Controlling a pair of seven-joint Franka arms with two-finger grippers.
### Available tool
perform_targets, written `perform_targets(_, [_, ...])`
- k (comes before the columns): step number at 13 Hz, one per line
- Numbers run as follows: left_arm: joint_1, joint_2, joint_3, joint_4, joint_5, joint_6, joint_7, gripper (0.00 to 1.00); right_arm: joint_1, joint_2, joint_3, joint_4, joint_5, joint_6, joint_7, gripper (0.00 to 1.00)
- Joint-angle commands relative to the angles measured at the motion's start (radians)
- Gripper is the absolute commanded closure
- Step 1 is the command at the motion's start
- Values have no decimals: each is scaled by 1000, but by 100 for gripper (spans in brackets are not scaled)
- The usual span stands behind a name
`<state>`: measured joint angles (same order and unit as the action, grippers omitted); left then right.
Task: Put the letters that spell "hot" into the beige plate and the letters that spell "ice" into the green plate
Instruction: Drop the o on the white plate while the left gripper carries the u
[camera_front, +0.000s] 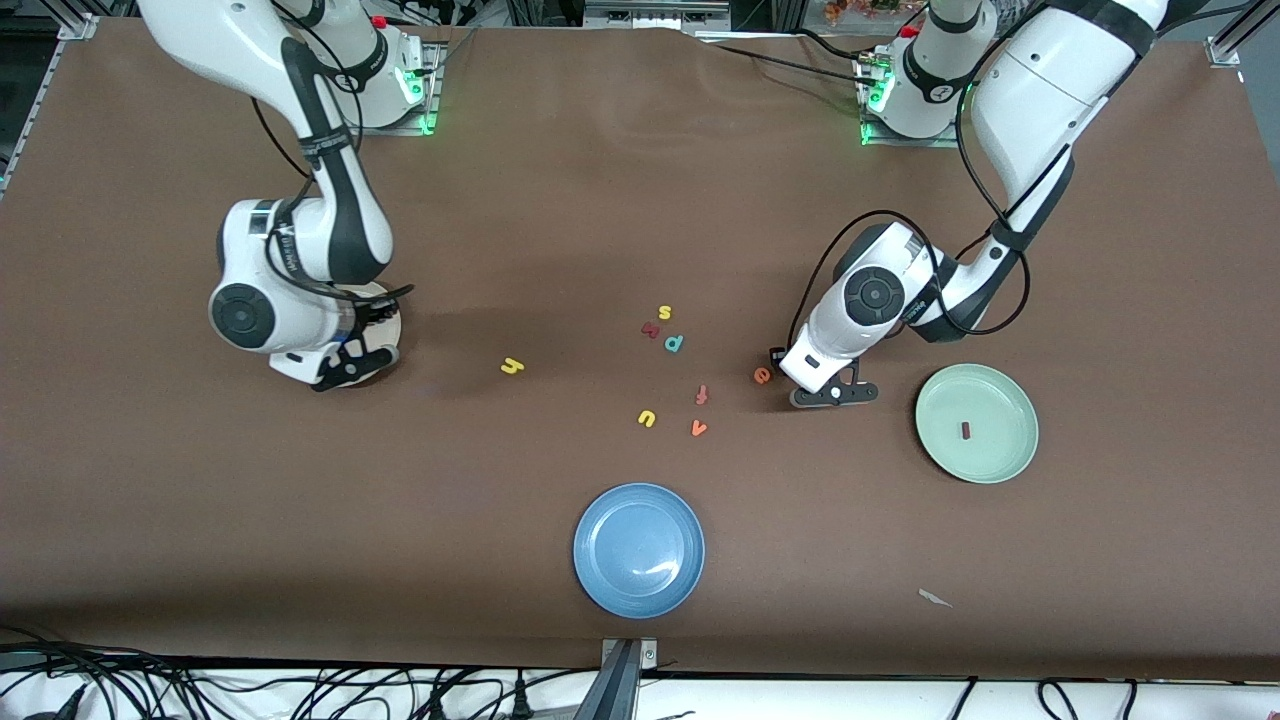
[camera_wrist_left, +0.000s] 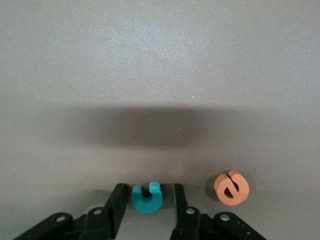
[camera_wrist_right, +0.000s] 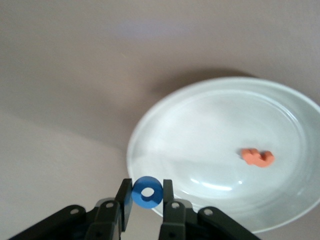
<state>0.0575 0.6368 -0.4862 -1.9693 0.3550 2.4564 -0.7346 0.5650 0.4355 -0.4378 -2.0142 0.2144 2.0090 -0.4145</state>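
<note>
Teal "c" (camera_wrist_left: 147, 197): small chunky letter lying flat on the brown worktop (camera_front: 560, 200), between the fingers of the left hand (camera_wrist_left: 147, 207); the fingers stand a little apart from its sides, so it is bracketed rather than pinched.
Orange "e" (camera_wrist_left: 231, 188): rounded letter flat on the worktop just beside the left hand, on the side away from the green plate (camera_front: 977, 423).
Dark red "i" (camera_front: 966, 431): short bar lying inside the green plate.
Blue "o" (camera_wrist_right: 147, 192): thick ring clamped between the fingers of the right hand (camera_wrist_right: 147, 197), over the rim of the beige plate (camera_wrist_right: 210, 125).
Orange "h" (camera_wrist_right: 257, 157): lying inside the beige plate.
Yellow "y" (camera_front: 512, 366): on the worktop between the beige plate and the green plate, nearer the beige one.
View difference: the front camera hides the "c", the "o" and most of the beige plate under the arms; the wrist cameras show them plainly.
</note>
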Motion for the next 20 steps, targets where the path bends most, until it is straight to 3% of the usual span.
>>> perform_targets(1, [-18, 12, 11, 18, 41, -5, -25, 58, 6, 26, -38, -29, -7, 7, -73, 74])
perform_targets(2, [-18, 12, 11, 15, 41, -5, -25, 59, 1, 40, -50, -29, -6, 8, -101, 72])
perform_targets(5, [-16, 12, 12, 10, 70, -5, -28, 65, 1, 37, -53, -28, -3, 2, -101, 27])
perform_targets(6, [-16, 12, 12, 10, 81, -5, -35, 67, 1, 32, -53, -26, 0, -1, -99, 21])
perform_targets(10, [-11, 12, 12, 12, 82, -17, -37, 74, 22, -21, -29, 14, 78, -4, -44, 19])
perform_targets(11, [-10, 6, 12, 16, 82, -36, -37, 77, 23, -33, -25, 41, 82, -4, -44, 0])
perform_targets(14, [1, -11, 11, 21, 82, -66, -23, 81, 21, -77, -77, 104, 79, -29, -59, 0])
perform_targets(15, [4, -25, 11, 26, 82, -89, -13, 83, 21, -78, -90, 130, 72, -85, -58, 0])
perform_targets(18, [59, -68, 8, 73, 81, -224, 125, 83, -13, -28, -182, 319, 66, -422, -52, 0])
perform_targets(20, [128, -89, 8, 75, 81, -237, 254, 84, -49, 25, -206, 380, 27, -469, -47, 0])
